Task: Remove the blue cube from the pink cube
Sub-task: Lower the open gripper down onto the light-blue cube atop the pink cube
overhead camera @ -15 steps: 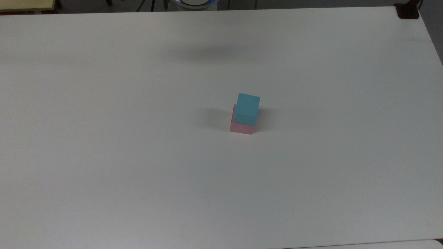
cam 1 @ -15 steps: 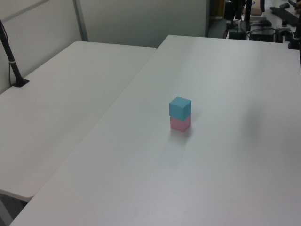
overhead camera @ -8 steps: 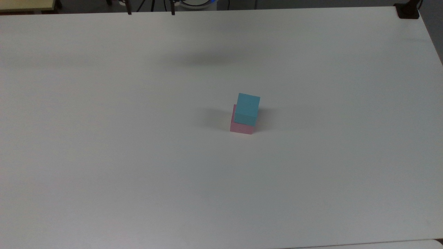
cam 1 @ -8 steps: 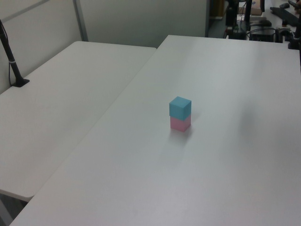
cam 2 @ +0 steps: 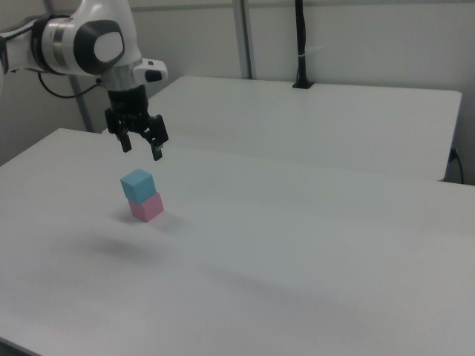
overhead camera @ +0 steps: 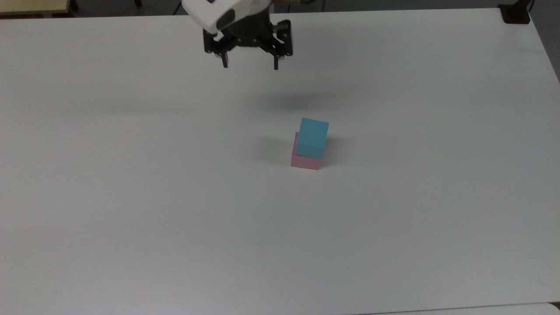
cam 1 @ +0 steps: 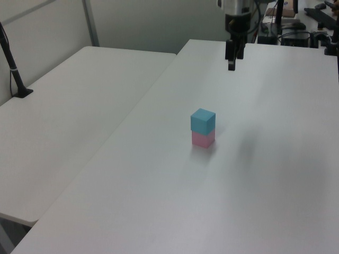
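Note:
The blue cube (overhead camera: 313, 136) (cam 1: 203, 120) (cam 2: 137, 183) sits squarely on the pink cube (overhead camera: 305, 161) (cam 1: 203, 139) (cam 2: 147, 207) near the middle of the white table (overhead camera: 131, 175). My gripper (overhead camera: 250, 65) (cam 1: 231, 62) (cam 2: 142, 147) hangs open in the air with nothing between its fingers. In the top view it is above and left of the stack, well apart from it. In the right view it only seems a short way above the blue cube.
A second white table (cam 1: 69, 116) adjoins at the left view's left, with a black post (cam 1: 13, 69) clamped to it. A black clamp (overhead camera: 515, 15) sits at the top view's upper right corner. Desks with equipment (cam 1: 312, 26) stand behind.
The arm has come into view from the far table edge, and the gripper has moved toward the stack. The cubes have not moved.

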{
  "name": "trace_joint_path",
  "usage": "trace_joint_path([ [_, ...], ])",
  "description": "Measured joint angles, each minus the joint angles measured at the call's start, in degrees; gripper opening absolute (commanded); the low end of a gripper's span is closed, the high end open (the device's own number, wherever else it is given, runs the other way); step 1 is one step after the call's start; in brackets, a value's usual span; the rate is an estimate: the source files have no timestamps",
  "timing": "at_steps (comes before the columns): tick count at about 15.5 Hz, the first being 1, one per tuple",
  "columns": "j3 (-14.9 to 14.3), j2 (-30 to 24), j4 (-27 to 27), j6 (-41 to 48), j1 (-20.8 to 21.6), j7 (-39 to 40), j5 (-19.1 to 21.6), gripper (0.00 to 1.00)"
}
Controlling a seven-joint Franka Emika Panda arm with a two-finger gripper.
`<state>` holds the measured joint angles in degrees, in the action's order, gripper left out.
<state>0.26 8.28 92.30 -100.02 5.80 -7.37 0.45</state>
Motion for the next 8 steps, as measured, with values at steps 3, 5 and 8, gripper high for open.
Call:
trace_joint_path([
  [3,0.04,3.14,-0.23,-6.45,2.19,-5.78,0.54,1.00],
  [5,0.07,6.11,-0.26,-11.07,4.58,-10.82,0.54,1.00],
  [8,0.09,10.14,-0.57,-15.11,6.69,-14.67,0.53,1.00],
])
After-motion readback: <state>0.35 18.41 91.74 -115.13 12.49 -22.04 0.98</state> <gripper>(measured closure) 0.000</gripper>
